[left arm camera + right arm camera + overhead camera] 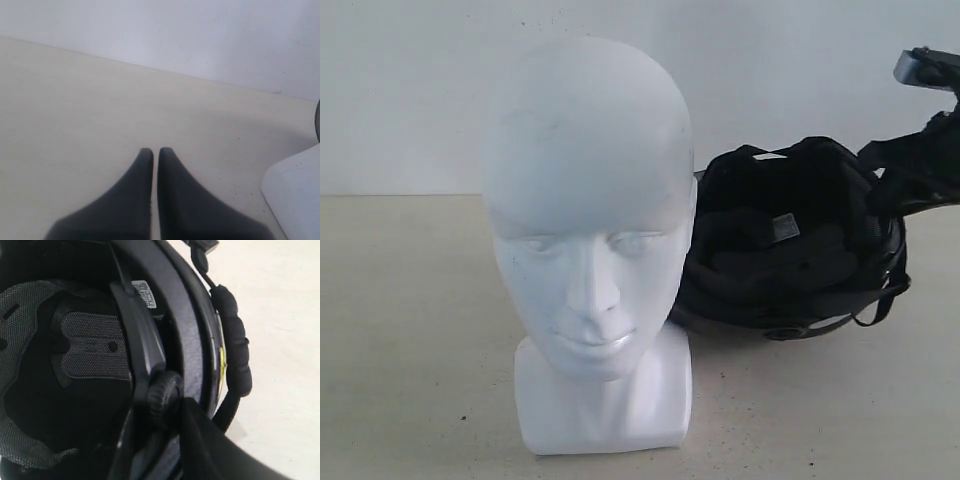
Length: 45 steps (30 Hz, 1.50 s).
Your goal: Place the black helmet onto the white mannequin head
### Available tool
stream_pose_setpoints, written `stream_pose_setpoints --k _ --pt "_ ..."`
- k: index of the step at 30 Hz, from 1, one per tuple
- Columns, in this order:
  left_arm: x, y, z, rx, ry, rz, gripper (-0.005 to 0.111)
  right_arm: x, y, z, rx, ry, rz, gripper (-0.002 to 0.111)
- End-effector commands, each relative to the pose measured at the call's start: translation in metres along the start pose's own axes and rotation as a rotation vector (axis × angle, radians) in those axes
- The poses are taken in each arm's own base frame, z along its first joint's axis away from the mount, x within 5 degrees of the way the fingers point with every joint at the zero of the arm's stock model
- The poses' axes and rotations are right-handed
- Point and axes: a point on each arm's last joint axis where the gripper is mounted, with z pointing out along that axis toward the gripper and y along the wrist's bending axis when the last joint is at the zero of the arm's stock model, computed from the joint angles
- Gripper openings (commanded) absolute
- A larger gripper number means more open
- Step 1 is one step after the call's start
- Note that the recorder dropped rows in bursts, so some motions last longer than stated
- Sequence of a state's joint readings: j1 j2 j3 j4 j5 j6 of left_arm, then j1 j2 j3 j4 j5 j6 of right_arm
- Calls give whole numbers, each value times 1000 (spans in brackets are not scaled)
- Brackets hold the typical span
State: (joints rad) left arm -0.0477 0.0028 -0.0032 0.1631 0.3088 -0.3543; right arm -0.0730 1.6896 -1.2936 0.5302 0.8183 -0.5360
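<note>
black helmet (790,240) inverted, opening up; right end effector (885,195) clamped on rim; left end effector (155,155) together

Mannequin head (588,250) stands on table (410,380) front-centre, helmet (790,240) lies on table behind it to the right, opening toward camera.

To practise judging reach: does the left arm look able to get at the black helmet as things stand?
Probably not directly: the white mannequin head stands between the left pincer and the black helmet, so the arm would have to go round it.
</note>
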Motion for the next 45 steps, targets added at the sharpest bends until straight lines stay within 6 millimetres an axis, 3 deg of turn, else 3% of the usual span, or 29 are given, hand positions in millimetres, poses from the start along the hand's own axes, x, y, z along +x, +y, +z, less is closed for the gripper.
stream_pose_setpoints --k 1,10,22,27,34,41,45 --pt "1 0 0 0 -1 -5 4 0 -3 -28 -35 -28 -179 0" --pt "1 0 0 0 -1 -5 4 14 -1 -37 -152 73 -556 0" --pt "1 0 0 0 -1 -5 4 17 -26 -55 -94 36 -507 0" --pt "1 0 0 0 -1 -5 4 19 -20 -59 -126 40 -594 0" --pt "1 0 0 0 -1 -5 4 7 -8 -47 -108 -34 -637 0" --pt "1 0 0 0 -1 -5 4 9 -4 -14 -169 17 -677 0" --pt "1 0 0 0 -1 -5 4 7 -3 -9 -160 8 -685 0"
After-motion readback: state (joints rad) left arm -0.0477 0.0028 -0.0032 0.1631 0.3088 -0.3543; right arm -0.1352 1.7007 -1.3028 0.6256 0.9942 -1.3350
